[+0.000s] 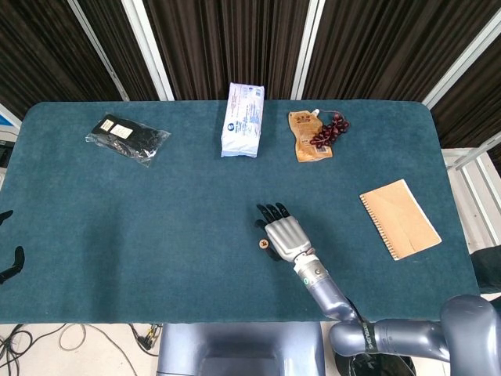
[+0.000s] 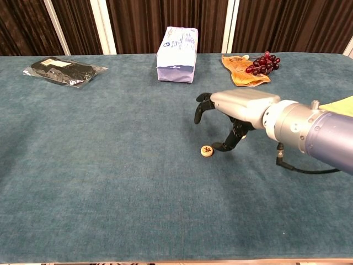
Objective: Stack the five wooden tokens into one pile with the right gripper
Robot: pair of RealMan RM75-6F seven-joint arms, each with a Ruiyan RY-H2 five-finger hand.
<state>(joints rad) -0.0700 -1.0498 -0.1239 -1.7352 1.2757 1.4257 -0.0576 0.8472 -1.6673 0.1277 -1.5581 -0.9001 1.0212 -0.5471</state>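
A single round wooden token (image 2: 207,150) with a red mark lies flat on the teal table (image 2: 110,182); in the head view the token (image 1: 264,244) peeks out at the left edge of my right hand. My right hand (image 2: 229,113) hovers just right of it, fingers spread and holding nothing, its thumb tip reaching down close beside the token. From above, the right hand (image 1: 283,237) lies palm down. The small pile of tokens is hidden by the hand in both views. Only dark fingertips of my left hand (image 1: 9,262) show at the left edge, apart and holding nothing.
A white packet (image 2: 177,47) stands at the back centre. Grapes (image 2: 263,62) lie on a tan pouch (image 1: 304,135) at the back right. A black bag (image 2: 63,70) lies back left. A tan notebook (image 1: 399,218) lies to the right.
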